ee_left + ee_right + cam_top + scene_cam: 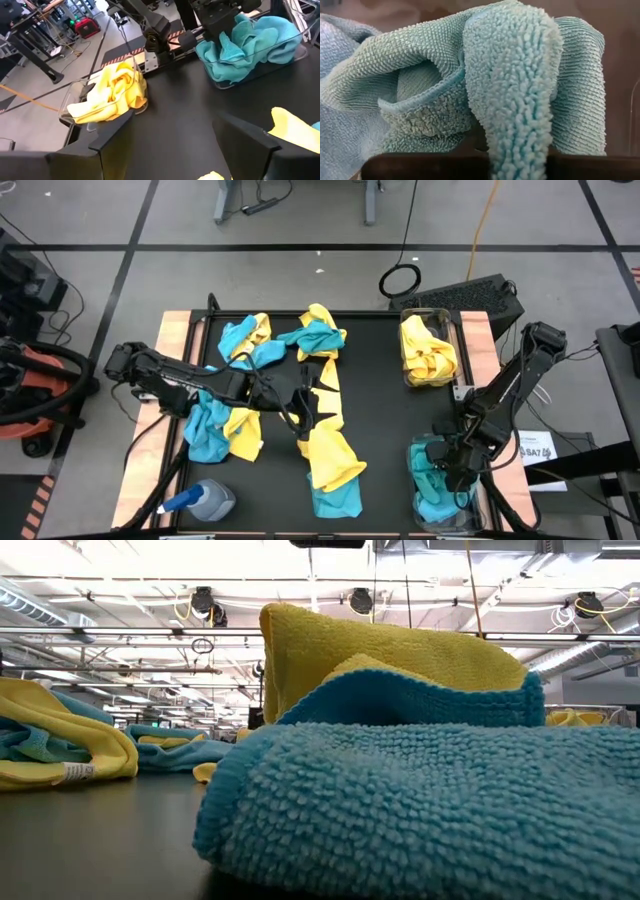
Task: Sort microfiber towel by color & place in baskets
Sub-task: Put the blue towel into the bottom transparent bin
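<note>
**Right gripper pinching teal towel in near bin**

From above, the right gripper (452, 470) is hanging in the teal basket (418, 505); only its wrist view is showing a teal towel (512, 90) nipped between pressed-together fingers. The left gripper (300, 412), fingers (245, 135) spread, is hovering among loose towels (325, 450) mid-table. The yellow basket (409, 375) is sitting farther back. The low view is mostly being blocked by a close teal cloth (430, 810).
</note>
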`<control>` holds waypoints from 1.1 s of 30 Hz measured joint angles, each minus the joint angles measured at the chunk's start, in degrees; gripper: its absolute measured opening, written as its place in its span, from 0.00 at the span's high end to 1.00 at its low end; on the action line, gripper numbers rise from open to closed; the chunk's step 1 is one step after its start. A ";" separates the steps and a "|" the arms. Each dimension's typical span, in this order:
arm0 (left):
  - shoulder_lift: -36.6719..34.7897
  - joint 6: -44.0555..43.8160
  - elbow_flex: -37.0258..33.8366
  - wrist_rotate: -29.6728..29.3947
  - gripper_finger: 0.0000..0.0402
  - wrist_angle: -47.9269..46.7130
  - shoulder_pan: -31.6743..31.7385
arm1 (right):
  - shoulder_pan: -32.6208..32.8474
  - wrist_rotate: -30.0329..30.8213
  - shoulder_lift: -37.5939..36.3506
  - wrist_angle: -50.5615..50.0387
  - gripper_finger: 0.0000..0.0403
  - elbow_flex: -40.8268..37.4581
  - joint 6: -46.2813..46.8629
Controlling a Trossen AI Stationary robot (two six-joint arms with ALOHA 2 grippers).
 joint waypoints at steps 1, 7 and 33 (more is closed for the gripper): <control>0.00 0.00 0.00 0.00 0.32 0.00 0.16 | 0.00 0.01 0.01 0.16 0.97 0.00 0.30; 0.00 0.17 0.00 0.45 0.32 -0.20 0.47 | 0.00 -0.16 0.04 0.93 0.91 0.22 0.58; 0.02 0.02 0.02 2.75 0.32 -0.90 0.36 | 1.22 5.60 -0.36 -20.78 0.69 20.53 5.75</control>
